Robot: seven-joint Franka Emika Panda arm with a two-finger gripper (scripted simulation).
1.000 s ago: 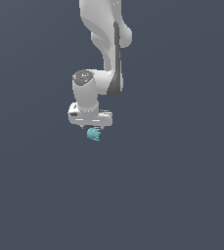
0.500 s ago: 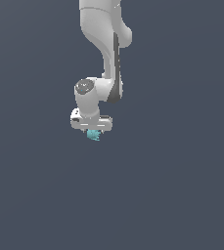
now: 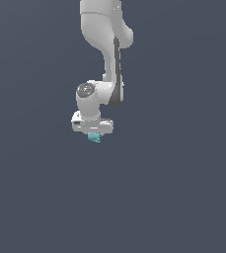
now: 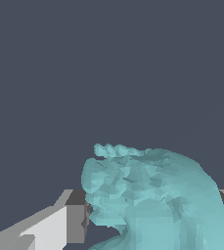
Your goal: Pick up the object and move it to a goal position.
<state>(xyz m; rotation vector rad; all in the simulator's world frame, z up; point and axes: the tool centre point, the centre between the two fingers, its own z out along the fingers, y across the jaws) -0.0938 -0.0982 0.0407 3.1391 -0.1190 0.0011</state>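
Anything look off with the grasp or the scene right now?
Nothing stands out. The small teal lumpy blob sits between the fingers of the white end effector, poking out just below it. In the wrist view a finger presses against its side. No other items are visible.

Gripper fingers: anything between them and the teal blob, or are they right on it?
Nothing shows between them. In the wrist view a finger sits against the blob with no gap visible; the exterior view shows the blob tucked under the gripper.

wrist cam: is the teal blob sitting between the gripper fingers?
Yes, the teal blob fills the gap between the fingers, which show on either side of it.
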